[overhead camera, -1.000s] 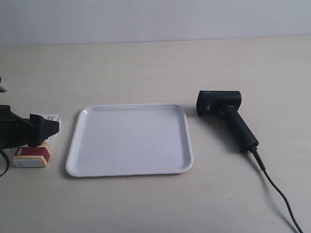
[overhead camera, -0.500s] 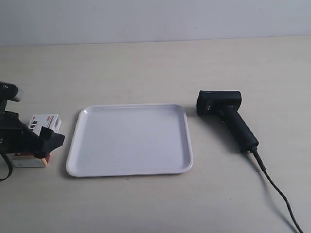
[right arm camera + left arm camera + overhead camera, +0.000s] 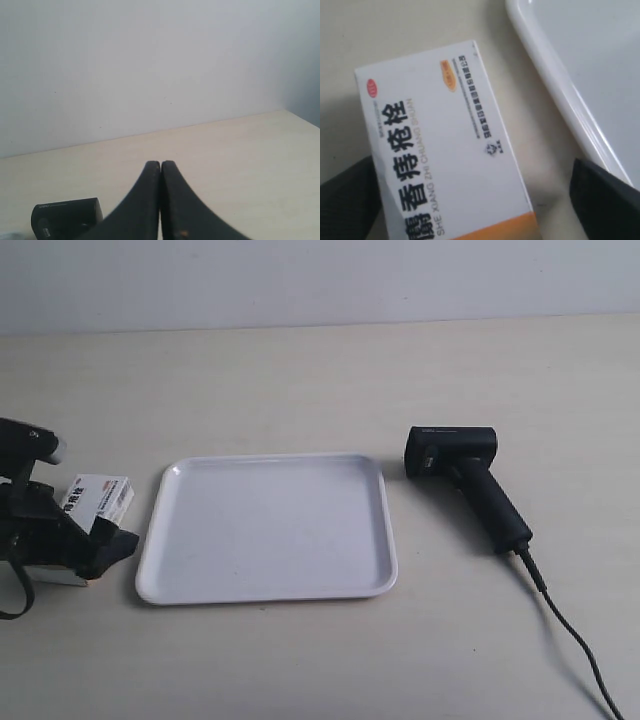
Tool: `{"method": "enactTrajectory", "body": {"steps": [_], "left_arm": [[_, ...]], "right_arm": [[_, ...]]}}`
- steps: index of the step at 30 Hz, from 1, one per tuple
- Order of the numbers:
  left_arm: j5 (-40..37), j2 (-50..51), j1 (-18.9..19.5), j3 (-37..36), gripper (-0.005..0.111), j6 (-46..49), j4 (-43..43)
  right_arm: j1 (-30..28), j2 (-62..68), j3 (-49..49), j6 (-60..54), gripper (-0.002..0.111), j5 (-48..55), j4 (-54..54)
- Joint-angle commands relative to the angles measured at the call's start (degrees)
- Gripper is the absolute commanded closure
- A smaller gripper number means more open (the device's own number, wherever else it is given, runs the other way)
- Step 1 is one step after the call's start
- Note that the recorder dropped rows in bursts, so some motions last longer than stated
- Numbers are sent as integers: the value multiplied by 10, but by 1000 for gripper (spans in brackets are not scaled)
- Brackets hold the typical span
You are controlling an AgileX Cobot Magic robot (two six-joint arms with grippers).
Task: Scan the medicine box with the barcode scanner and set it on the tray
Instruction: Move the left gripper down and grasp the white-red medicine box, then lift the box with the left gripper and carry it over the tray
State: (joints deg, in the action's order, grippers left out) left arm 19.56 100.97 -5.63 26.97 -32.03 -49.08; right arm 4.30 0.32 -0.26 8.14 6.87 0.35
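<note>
Lower now, left gripper (image 3: 75, 540) straddles medicine box (image 3: 440, 145).

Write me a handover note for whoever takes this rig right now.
Left gripper: open, fingers either side of the medicine box, not closed on it.
Right gripper: shut, empty, up off the table; it sees only the scanner's head.
Medicine box lies on the table beside the tray, outside its rim.
Barcode scanner lies untouched on the table on the tray's other side, cable trailing off.
Done: left arm positioned at the box.
Left: grasp box, pick up scanner, scan, place box on tray.
</note>
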Motion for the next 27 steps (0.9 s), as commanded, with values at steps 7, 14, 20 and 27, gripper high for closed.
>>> {"method": "enactTrajectory", "body": {"steps": [7, 14, 20, 27], "left_arm": [[8, 1, -1, 81, 107, 9, -41], [259, -4, -1, 260, 107, -240, -509], [273, 24, -47, 281, 107, -193, -509], [258, 38, -104, 252, 107, -164, -509]], "right_arm": [[-3, -3, 3, 0, 108, -6, -4], [-3, -3, 3, 44, 108, -27, 56], [-3, 148, -48, 43, 108, -53, 101], [162, 662, -193, 5, 89, -130, 80]]}}
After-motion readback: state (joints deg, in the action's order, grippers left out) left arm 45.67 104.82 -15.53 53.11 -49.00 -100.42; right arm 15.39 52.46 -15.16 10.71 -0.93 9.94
